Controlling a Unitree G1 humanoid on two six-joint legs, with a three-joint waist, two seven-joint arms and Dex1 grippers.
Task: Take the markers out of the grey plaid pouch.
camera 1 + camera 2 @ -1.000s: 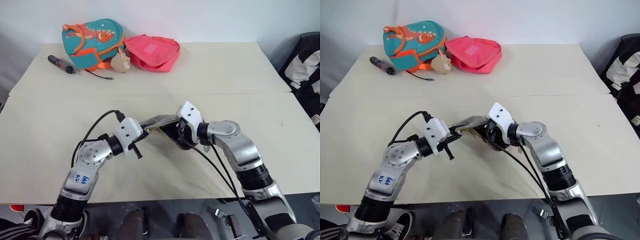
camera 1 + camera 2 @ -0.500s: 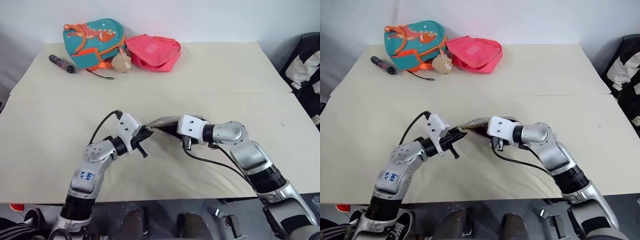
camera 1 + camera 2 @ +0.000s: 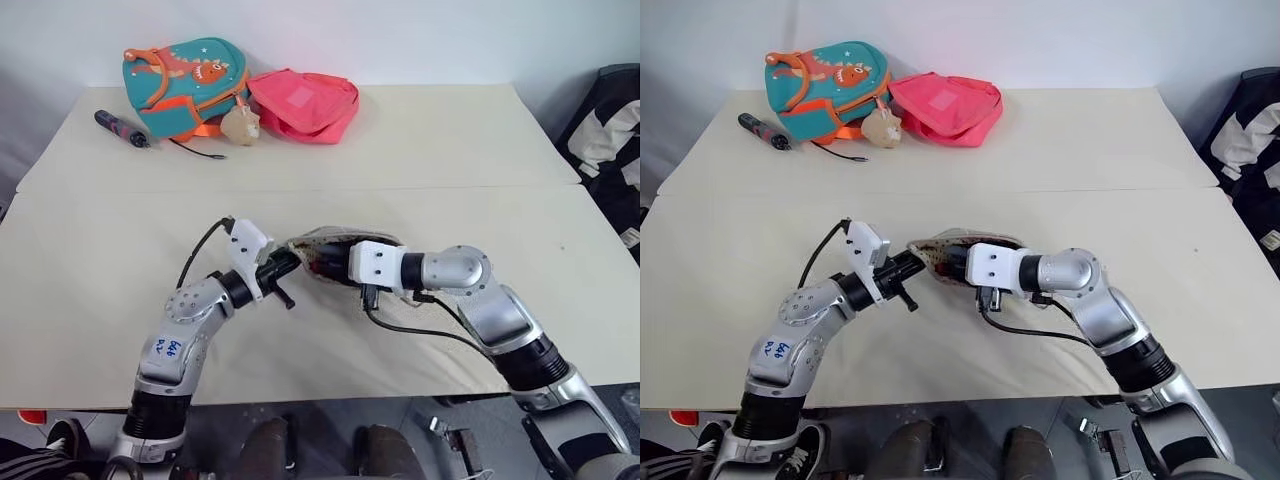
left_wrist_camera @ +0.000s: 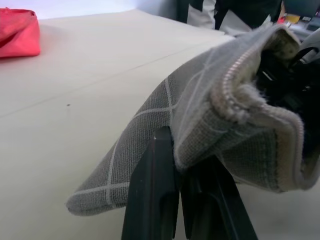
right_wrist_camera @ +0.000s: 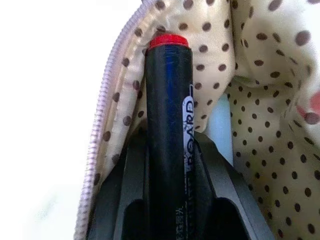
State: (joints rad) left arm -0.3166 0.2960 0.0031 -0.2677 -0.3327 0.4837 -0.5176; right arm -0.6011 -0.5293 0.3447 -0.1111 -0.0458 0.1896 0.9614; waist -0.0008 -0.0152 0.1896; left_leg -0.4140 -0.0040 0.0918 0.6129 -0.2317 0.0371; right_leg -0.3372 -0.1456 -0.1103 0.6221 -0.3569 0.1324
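Observation:
The grey plaid pouch (image 3: 335,240) hangs above the middle of the table between my two grippers. My left gripper (image 4: 177,145) is shut on the pouch's near edge, beside the zip (image 4: 235,80). My right gripper (image 5: 167,145) reaches into the open mouth from the right, and its fingers (image 5: 131,170) sit inside the brown-dotted lining (image 5: 260,100). They are shut on a marker (image 5: 167,90) with a black body and a red end, which still lies inside the pouch. In the eye views that marker shows through the open mouth.
At the table's far left stand a teal dinosaur backpack (image 3: 185,85) and a pink bag (image 3: 303,103), with a small beige toy (image 3: 240,124) between them. A dark maroon-and-black stick (image 3: 122,128) lies left of the backpack. A black-and-white object (image 3: 610,130) sits past the right edge.
Both wrists have rolled, and the pouch has turned with them so its mouth gapes. My right hand has swung from over the pouch to lying level at its mouth.

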